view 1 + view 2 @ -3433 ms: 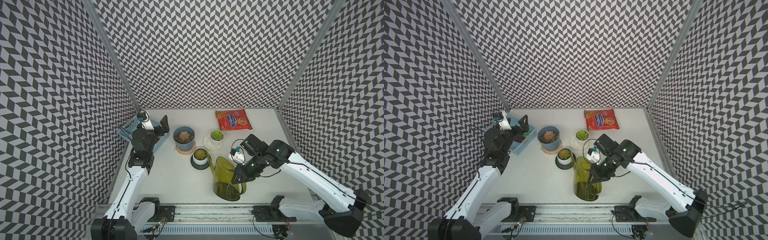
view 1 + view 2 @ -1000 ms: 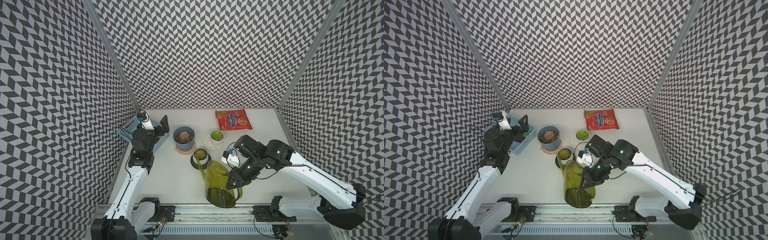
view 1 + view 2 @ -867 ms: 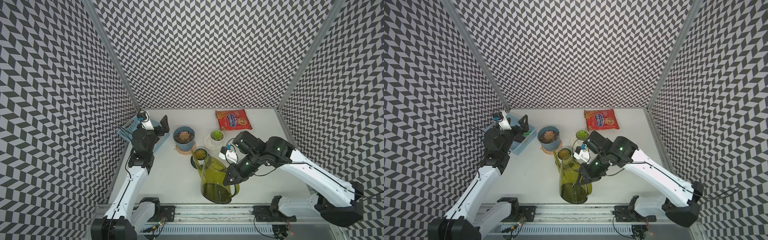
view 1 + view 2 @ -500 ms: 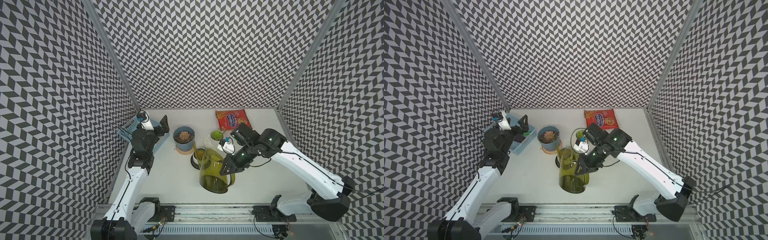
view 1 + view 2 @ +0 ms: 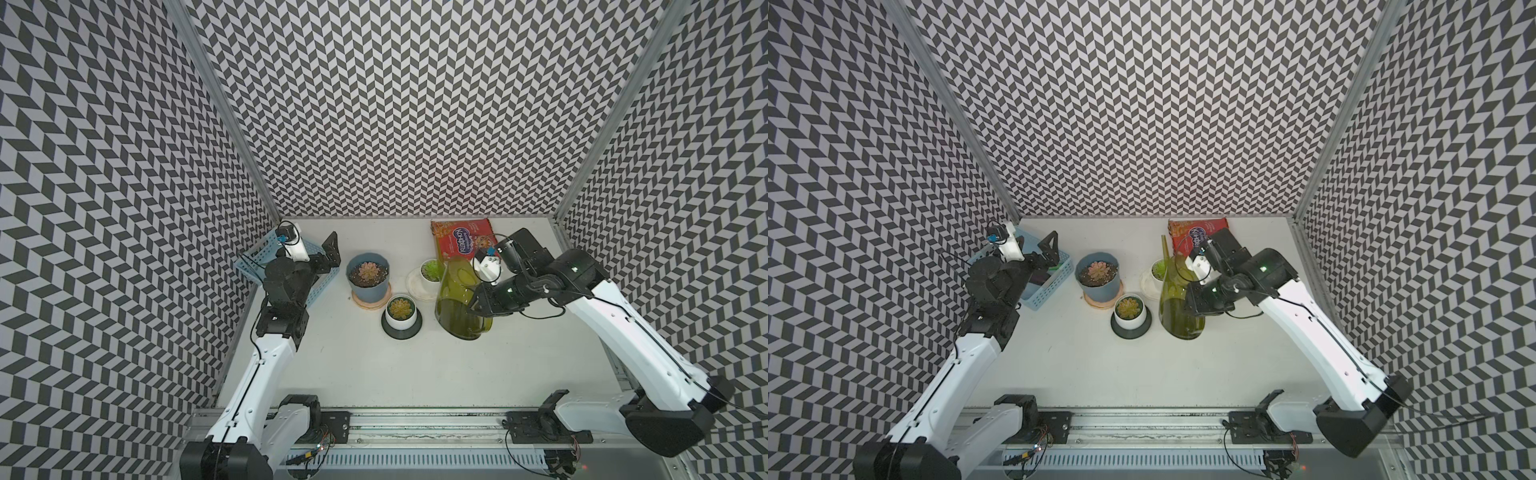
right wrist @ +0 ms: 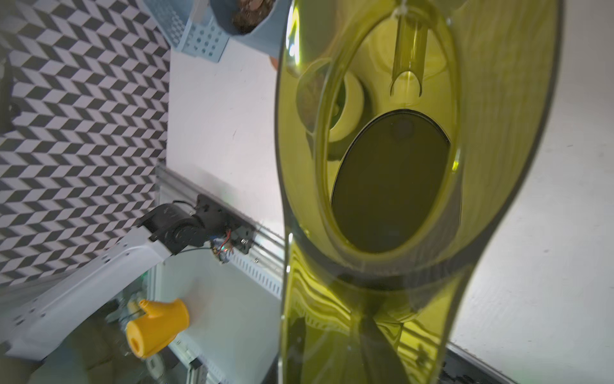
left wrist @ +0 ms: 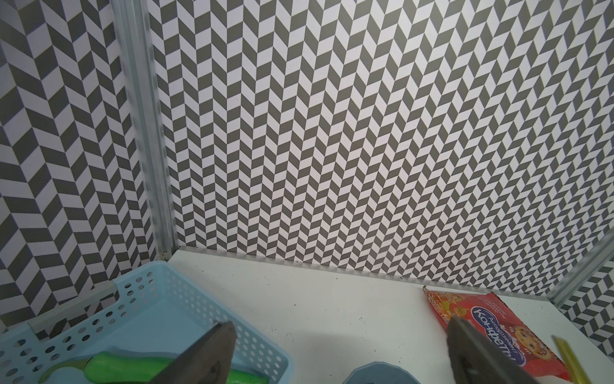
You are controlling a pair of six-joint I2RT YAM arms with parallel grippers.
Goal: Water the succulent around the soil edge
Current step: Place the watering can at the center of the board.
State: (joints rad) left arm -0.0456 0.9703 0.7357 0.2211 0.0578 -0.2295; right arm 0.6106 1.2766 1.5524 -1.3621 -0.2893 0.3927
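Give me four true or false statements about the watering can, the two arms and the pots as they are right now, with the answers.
1. The right end effector is shut on the watering can. True.
2. The left end effector grips the blue basket. False: it is open and holds nothing.
3. The blue pot stands on a black saucer. False: it stands on a tan coaster; the black saucer is under the white pot.
4. A red snack packet lies near the back wall. True.

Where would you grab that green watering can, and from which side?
By its thin handle, from the side opposite the spout. The body of the watering can looks too wide for jaws; the right gripper is shut on that handle.
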